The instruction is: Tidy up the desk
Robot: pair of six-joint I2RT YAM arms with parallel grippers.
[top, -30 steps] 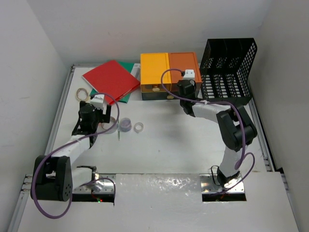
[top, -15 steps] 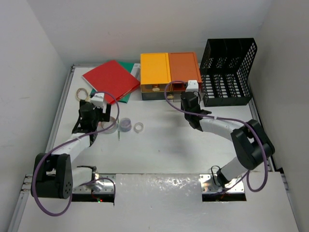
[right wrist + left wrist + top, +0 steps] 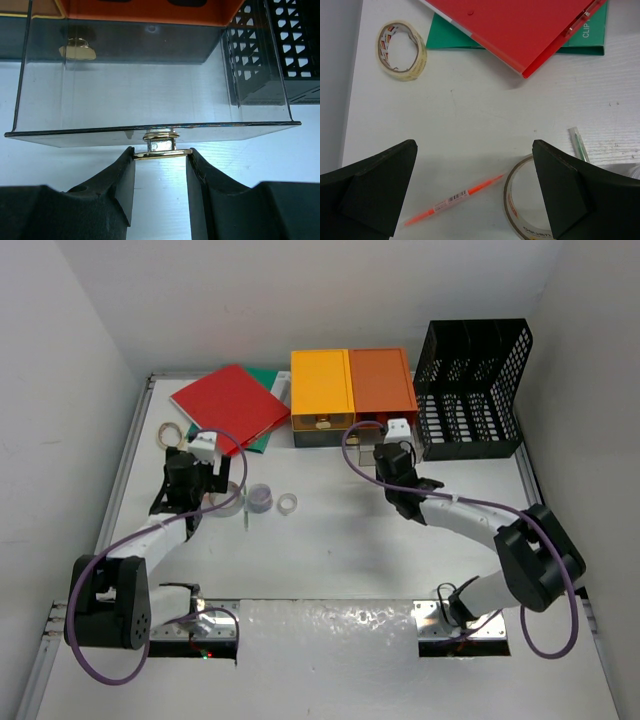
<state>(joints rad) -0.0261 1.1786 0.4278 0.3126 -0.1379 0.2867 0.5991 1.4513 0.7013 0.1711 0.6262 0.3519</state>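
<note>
The white desk (image 3: 340, 550) carries a yellow-and-orange drawer box (image 3: 350, 380) at the back. My right gripper (image 3: 161, 156) is shut on the gold ring handle (image 3: 161, 153) of the box's clear right drawer (image 3: 150, 95), which stands pulled partly out; in the top view this gripper (image 3: 385, 443) is just in front of the box. My left gripper (image 3: 475, 195) is open, low over the desk, with an orange pen (image 3: 452, 200) lying between its fingers and a clear tape roll (image 3: 520, 210) by the right finger. In the top view it (image 3: 195, 490) is at the left.
A red folder (image 3: 230, 405) lies on a green one (image 3: 585, 35) at the back left, with a masking tape roll (image 3: 401, 51) beside them. A green pen (image 3: 579, 144), a purple roll (image 3: 261, 498) and a small white roll (image 3: 288, 503) lie mid-left. A black mesh rack (image 3: 475, 390) stands back right.
My right gripper has drawn back toward the near edge with the handle in it, pulling the clear drawer out of the box. The left arm has not moved.
</note>
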